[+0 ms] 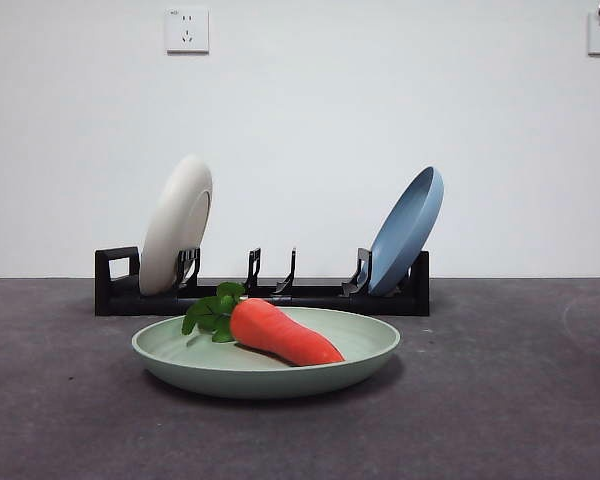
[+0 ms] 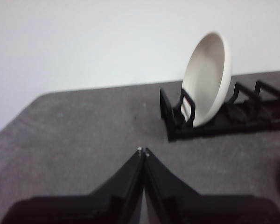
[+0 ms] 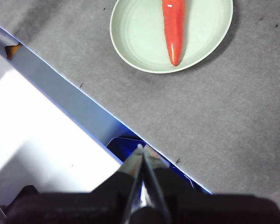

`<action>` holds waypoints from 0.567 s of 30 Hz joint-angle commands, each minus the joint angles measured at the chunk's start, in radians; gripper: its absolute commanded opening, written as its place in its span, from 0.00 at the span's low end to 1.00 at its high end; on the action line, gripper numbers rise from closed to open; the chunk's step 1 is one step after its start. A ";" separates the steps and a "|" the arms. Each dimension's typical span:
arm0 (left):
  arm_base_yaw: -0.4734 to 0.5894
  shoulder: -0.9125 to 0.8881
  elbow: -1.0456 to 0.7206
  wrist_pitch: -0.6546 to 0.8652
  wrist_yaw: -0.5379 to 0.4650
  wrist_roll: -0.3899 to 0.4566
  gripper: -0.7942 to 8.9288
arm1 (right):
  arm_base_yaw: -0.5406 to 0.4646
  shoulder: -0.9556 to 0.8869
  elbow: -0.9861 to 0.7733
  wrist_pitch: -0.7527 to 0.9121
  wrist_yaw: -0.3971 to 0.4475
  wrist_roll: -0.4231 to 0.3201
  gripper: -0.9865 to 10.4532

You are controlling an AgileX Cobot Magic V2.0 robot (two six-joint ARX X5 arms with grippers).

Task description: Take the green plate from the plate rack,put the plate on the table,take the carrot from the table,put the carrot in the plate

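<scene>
The green plate (image 1: 266, 355) lies flat on the table (image 1: 500, 400) in front of the plate rack (image 1: 260, 290). The carrot (image 1: 280, 332) rests inside it, leaves toward the left. From the right wrist view I see the green plate (image 3: 140, 37) with the carrot (image 3: 173, 28) in it, well away from my right gripper (image 3: 142, 148), which is shut and empty above the table's edge. My left gripper (image 2: 143, 150) is shut and empty over bare table, short of the plate rack (image 2: 224, 116).
A cream-white plate (image 1: 176, 224) stands in the rack's left slot and a blue plate (image 1: 408, 230) leans at its right end. The cream-white plate (image 2: 206, 77) also shows in the left wrist view. The table edge (image 3: 84, 98) runs below the right gripper.
</scene>
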 commanded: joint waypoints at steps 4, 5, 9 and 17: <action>0.004 -0.019 -0.055 0.008 0.000 -0.007 0.08 | 0.002 -0.002 -0.004 0.006 0.003 0.006 0.09; 0.004 -0.021 -0.062 0.002 0.000 -0.007 0.08 | 0.002 -0.002 -0.004 0.006 0.003 0.006 0.09; 0.004 -0.034 -0.071 -0.047 0.000 -0.008 0.08 | 0.002 -0.002 -0.004 0.006 0.003 0.006 0.09; 0.004 -0.061 -0.071 -0.106 0.002 -0.007 0.08 | 0.002 -0.002 -0.004 0.006 0.003 0.006 0.09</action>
